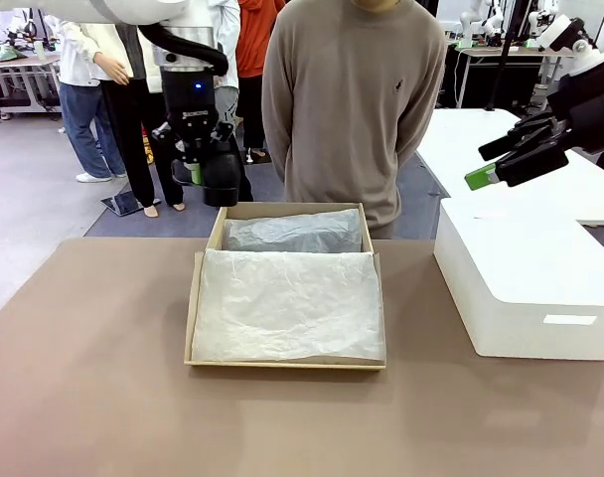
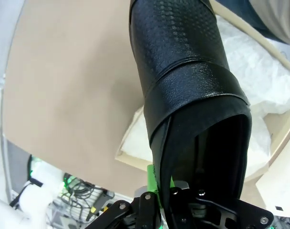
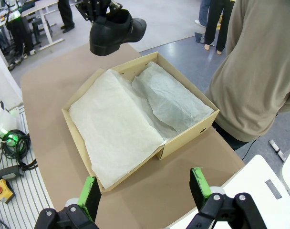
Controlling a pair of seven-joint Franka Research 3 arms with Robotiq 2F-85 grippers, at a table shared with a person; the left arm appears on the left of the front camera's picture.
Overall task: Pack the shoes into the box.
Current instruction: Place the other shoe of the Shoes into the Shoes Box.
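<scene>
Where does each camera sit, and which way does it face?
Front: between the arms, facing the person across the box; left gripper, right gripper show.
Left wrist: on that arm, looking along its fingers at the clamped shoe.
Right wrist: on that arm, looking down past open fingers at the box.
Shared: all three show the shoe.

From the front, the left hand (image 1: 197, 171) and its load merge into one dark mass. On its wrist camera the gripped black shoe (image 2: 183, 86) runs off the top edge at the toe and covers the fingers, bar a sliver of green pad. White tissue paper (image 1: 287, 298) masks the floor of the box (image 1: 195, 308). What darkens its far half cannot be told. The white box (image 1: 521, 288) is cropped at right.
</scene>
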